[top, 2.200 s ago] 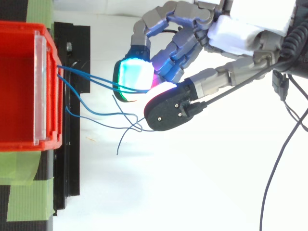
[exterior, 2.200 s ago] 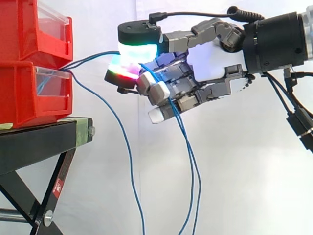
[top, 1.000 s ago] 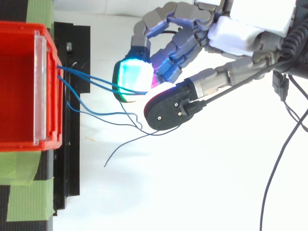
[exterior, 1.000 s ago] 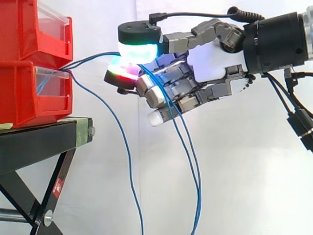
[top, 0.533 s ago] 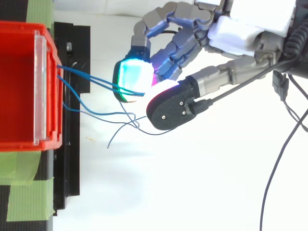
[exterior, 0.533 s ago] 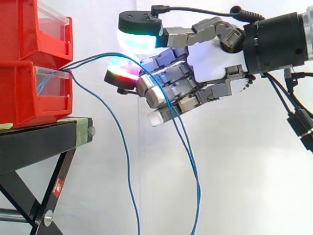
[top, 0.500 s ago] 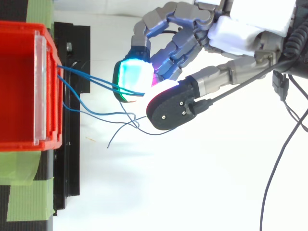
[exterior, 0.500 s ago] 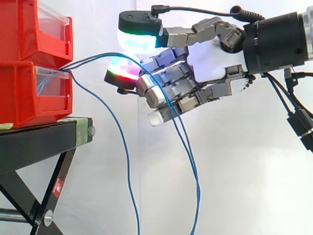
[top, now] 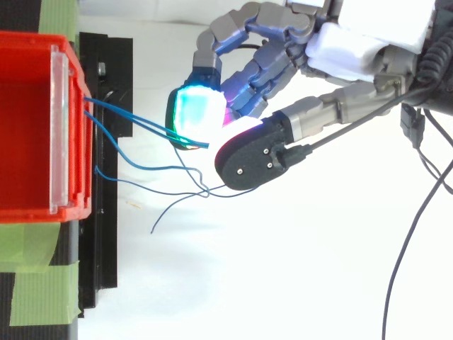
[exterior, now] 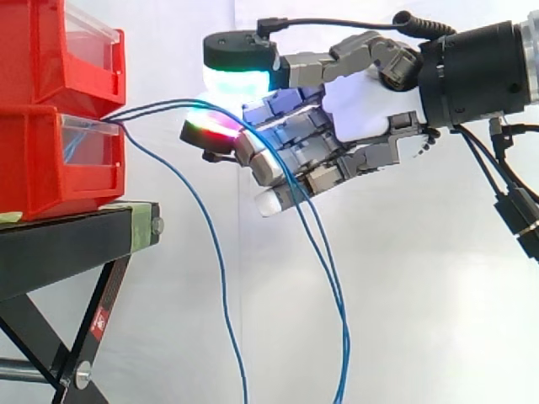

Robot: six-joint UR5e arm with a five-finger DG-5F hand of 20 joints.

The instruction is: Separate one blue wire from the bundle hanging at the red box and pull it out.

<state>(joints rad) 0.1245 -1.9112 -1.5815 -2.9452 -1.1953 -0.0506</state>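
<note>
Just off the front of the 2 stacked red boxes, the hand (exterior: 362,105) reaches in from the right, level with the seam between them. Its fingers (exterior: 286,156) are curled. The thumb pad (exterior: 238,76) (glowing white and cyan) sits directly above a finger pad (exterior: 210,128) lit green, red and magenta.

2 blue wires (exterior: 160,106) leave the gap between the upper red box (exterior: 59,50) and the lower red box (exterior: 59,160). They rise in a shallow arc, pass between those 2 pads and drape over the curled fingers, but the hand is not gripping them. Past the fingers they drop steeply and run off the bottom edge of the side view.

A 3rd blue wire (exterior: 217,273) comes out of the same gap, well apart from the hand. It hangs in a long curve beside the black stand (exterior: 59,244) down to the bottom edge.

From above, the 2 draped wires cross from the box front to the cyan-lit pad, which lies just beside the black back of the thumb. Lower in that view, thinner blue strands (top: 141,168) wander from the box toward the thumb, and I cannot tell which of them is the hanging wire. A free wire end (top: 153,230) lies apart from the hand. Green tape (top: 42,290) covers the stand beside the box.
</note>
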